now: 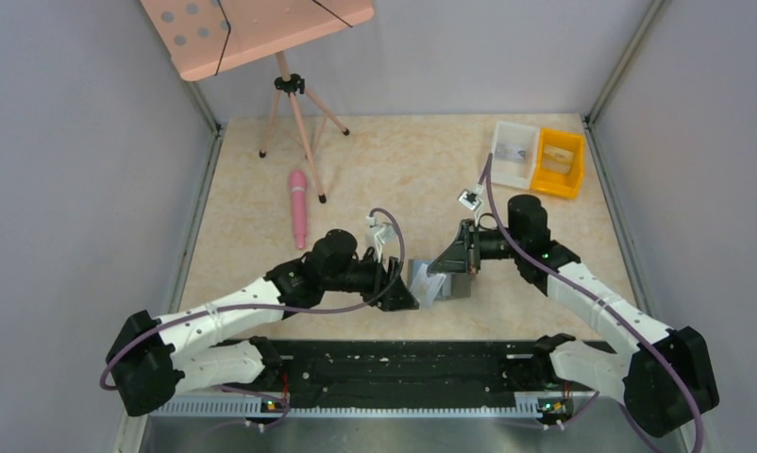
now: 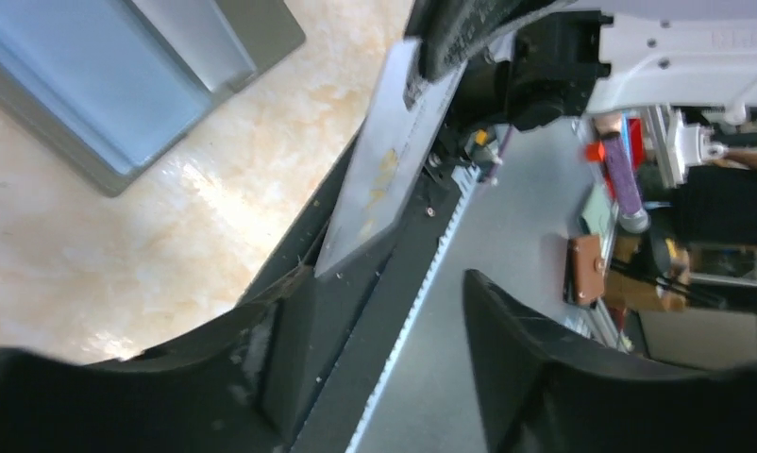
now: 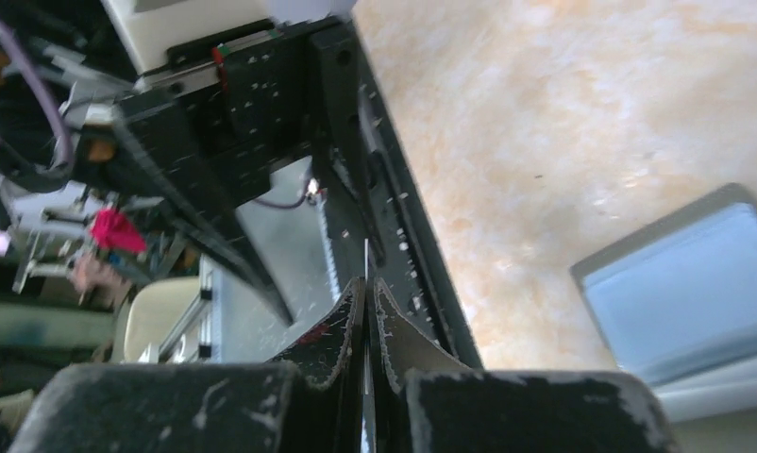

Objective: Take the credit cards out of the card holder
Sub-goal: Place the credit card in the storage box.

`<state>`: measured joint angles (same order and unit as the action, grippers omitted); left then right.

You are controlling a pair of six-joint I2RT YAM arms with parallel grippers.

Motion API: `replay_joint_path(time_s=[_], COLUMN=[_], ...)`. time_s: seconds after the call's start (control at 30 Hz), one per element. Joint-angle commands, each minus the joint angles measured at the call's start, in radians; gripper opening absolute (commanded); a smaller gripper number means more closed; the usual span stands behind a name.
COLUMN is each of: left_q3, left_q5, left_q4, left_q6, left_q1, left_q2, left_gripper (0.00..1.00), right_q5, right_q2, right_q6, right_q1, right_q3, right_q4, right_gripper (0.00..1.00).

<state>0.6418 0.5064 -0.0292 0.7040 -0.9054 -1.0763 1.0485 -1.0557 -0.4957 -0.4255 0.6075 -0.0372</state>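
Noted: right gripper (image 3: 366,291) clamped shut on one credit card (image 2: 382,165), whose long axis points down toward the half-open, empty left gripper (image 2: 379,288) — card holder (image 1: 438,283) lies open on the table (image 1: 384,170) just beneath both, equally near.

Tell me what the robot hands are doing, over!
Right hand shut on a card. Left hand open. Card holder lies open on table. Nothing blocking seen.
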Motion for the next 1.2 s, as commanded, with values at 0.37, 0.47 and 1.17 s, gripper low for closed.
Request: replay_joint_path(time_s=[0.37,0.47,1.17], left_q3=[0.161,0.095,0.210], left_q5=[-0.568,-0.698,-0.839], left_q4=[-0.315,-0.273,-0.529], left_q6=[-0.264,-0.288,-0.365], left_q1=[0.002,0.002,0.079], left_q2=[0.110,0.181,0.166], left_gripper=[0.99,0.99,0.99], right_q5=[-0.422,-0.550,-0.916], right_q2=[-0.050,-0.101,-0.772], right_q6=[-0.010,-0.011,-0.064], right_q1=[0.408,0.481,0.561], right_q3=[0.257,0.322,0.776], right_q4=[0.187,0.190,-0.135], right_gripper=[0.00,0.00,0.00])
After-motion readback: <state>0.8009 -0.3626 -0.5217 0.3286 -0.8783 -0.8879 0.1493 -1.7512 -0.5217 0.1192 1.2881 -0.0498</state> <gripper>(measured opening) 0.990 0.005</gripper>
